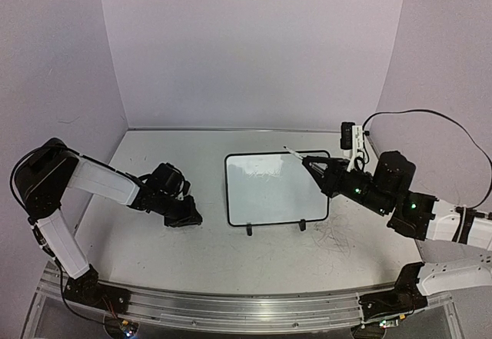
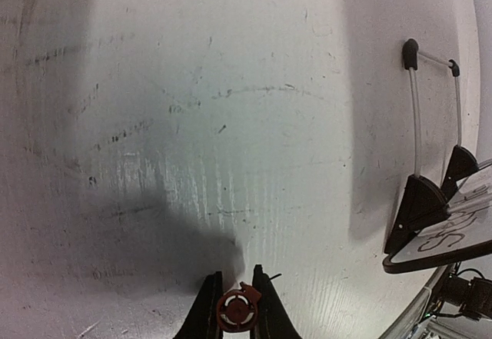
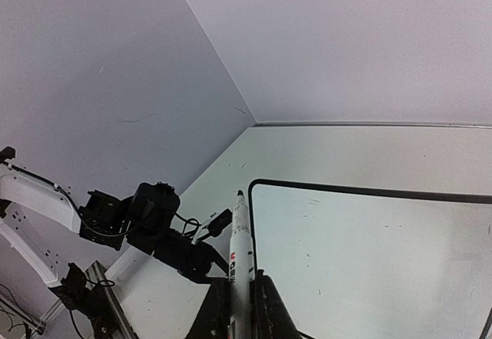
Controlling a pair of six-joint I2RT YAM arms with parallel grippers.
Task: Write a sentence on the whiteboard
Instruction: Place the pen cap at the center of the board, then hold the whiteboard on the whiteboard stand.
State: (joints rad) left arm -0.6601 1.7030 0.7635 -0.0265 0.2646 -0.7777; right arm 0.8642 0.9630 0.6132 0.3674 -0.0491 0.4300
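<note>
Top view: small rectangular whiteboard with thin black rim (image 1: 277, 193) sits mid-counter on the scuffed white counter (image 1: 192, 162), two black stand feet on its near edge. Faint grey marks on its far left part, unreadable. Left gripper (image 1: 188, 217) is low over the counter, left of the board and clear of it. Right gripper (image 1: 310, 162) comes in from the right over the board's far right corner, jaws pinching a slim white marker pen (image 1: 296, 153). Pen tip is at the far rim; can't tell if it touches. Lavender walls (image 1: 254, 47) stand on three sides.

Left wrist view: left gripper (image 2: 236, 276) has its jaws pressed onto a small round red cap-like piece (image 2: 236, 310), above the streaked counter (image 2: 231, 124). A sliver of whiteboard (image 2: 461, 227) shows at the right edge, with black corner pieces and wire stand legs sticking out. Dark strokes on that sliver, not legible.

Right wrist view: right gripper (image 3: 243, 279) has its jaws clamped on the marker pen (image 3: 241, 247), which has a white barrel, red print and a dark tip pointing away from the camera. The tip is just beside the corner of the whiteboard (image 3: 369, 262), outside the rim. Board surface shows only tiny specks. The left arm (image 3: 154, 216) is visible beyond, over the counter (image 3: 338, 154).
</note>
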